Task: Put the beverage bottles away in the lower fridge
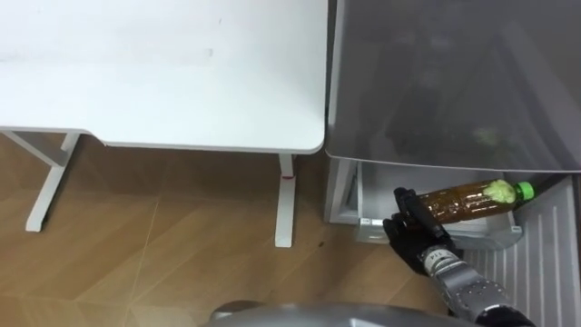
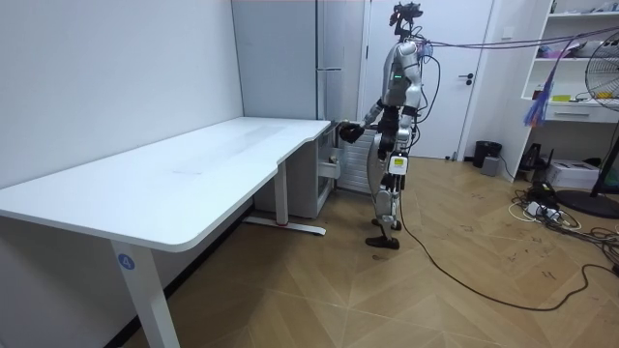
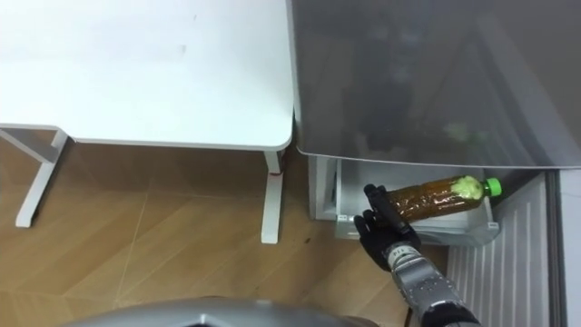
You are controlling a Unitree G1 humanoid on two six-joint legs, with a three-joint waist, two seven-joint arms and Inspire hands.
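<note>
At 4 o'clock the right hand (image 1: 413,234) is being kept with fingers (image 1: 406,204) curled round the base of the bottle (image 1: 467,198), which is lying cap toward 3 o'clock over the open drawer (image 1: 363,222). It is probably best lowered level, clear of the rim. Only the back of the drawer's inside is being hidden by the fridge (image 1: 454,82) top.

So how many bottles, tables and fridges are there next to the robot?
Bottles: 1 (brown drink, green cap)
Tables: 1 (white)
Fridges: 1 (grey)
Total: 3
</note>
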